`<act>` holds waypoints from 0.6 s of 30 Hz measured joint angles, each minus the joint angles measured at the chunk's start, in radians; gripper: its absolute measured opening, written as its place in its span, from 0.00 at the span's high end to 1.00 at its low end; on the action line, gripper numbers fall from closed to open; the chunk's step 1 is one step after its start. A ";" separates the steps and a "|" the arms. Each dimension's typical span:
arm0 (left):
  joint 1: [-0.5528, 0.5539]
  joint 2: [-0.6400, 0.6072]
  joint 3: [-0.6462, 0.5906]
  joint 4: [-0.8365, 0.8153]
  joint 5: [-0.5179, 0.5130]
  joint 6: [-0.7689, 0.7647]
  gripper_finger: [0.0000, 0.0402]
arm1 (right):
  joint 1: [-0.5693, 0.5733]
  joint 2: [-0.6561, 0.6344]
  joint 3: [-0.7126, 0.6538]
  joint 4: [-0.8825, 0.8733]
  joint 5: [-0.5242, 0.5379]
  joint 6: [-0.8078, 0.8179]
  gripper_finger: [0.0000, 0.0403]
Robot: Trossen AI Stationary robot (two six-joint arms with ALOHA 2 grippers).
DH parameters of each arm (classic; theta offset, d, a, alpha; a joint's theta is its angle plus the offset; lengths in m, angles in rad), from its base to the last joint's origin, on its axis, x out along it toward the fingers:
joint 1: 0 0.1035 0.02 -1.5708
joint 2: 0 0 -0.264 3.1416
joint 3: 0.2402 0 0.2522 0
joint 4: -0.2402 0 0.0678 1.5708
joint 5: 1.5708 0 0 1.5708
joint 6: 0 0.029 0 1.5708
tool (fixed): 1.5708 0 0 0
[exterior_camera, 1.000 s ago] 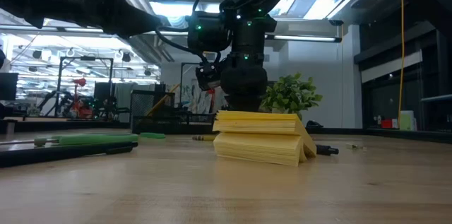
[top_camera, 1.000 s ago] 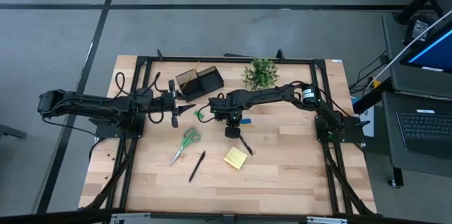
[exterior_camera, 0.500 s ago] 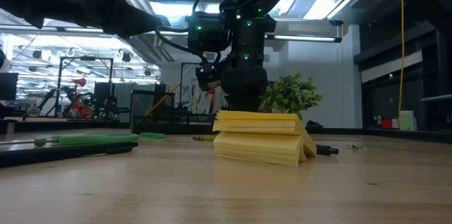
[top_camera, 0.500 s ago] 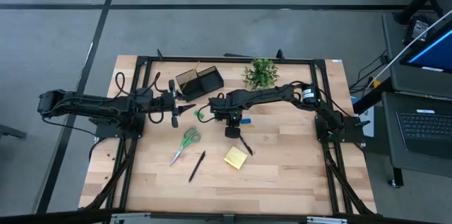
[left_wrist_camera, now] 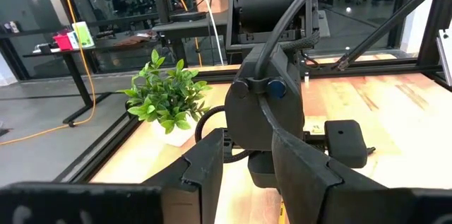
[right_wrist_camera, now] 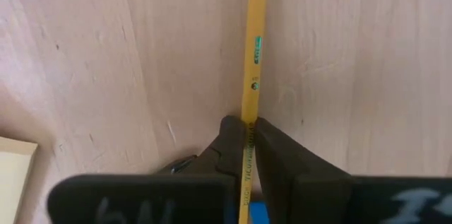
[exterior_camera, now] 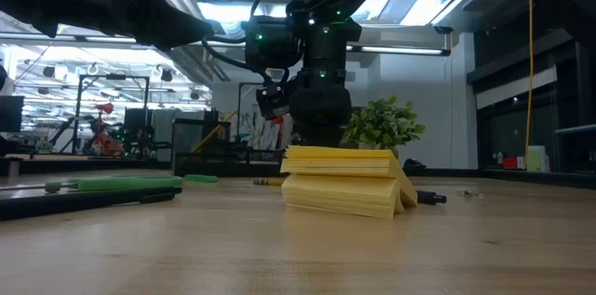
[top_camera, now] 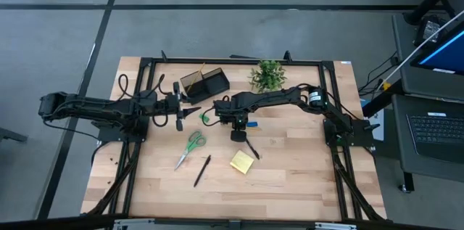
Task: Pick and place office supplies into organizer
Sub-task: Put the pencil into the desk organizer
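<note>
My right gripper [top_camera: 236,135] points down at the table's middle and is shut on a yellow wooden pencil [right_wrist_camera: 251,61]. In the low view the sticky-note pad [exterior_camera: 345,181] hides its fingertips. My left gripper [top_camera: 190,112] is open and empty, level above the table, left of a small green block [top_camera: 205,119]. A small blue block [top_camera: 251,124] lies beside my right gripper. The green-handled scissors [top_camera: 191,146], two black pens [top_camera: 201,170] [top_camera: 251,147] and the yellow pad [top_camera: 242,162] lie flat on the near half. The black organizer [top_camera: 204,83] stands at the far side. My right gripper pinches the pencil's shaft [right_wrist_camera: 246,126] between its two fingers, which come from above, pointing down, across the pencil. The pencil lies level just over the wood; whether it is lifted clear or rests on the table I cannot tell.
A small green potted plant [top_camera: 267,75] stands at the far edge, right of the organizer. A black frame rail [top_camera: 232,61] runs around the tabletop. Bare wood shows at the near right [top_camera: 304,179].
</note>
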 joint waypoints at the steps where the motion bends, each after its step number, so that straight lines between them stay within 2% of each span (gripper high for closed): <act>1: 0.000 0.000 0.000 0.000 0.000 0.000 0.71 | 0.000 0.000 0.000 0.000 0.000 0.000 0.92; 18: 0.000 0.000 0.000 0.000 0.000 0.000 0.71 | 0.001 0.000 0.004 -0.009 -0.030 0.001 0.94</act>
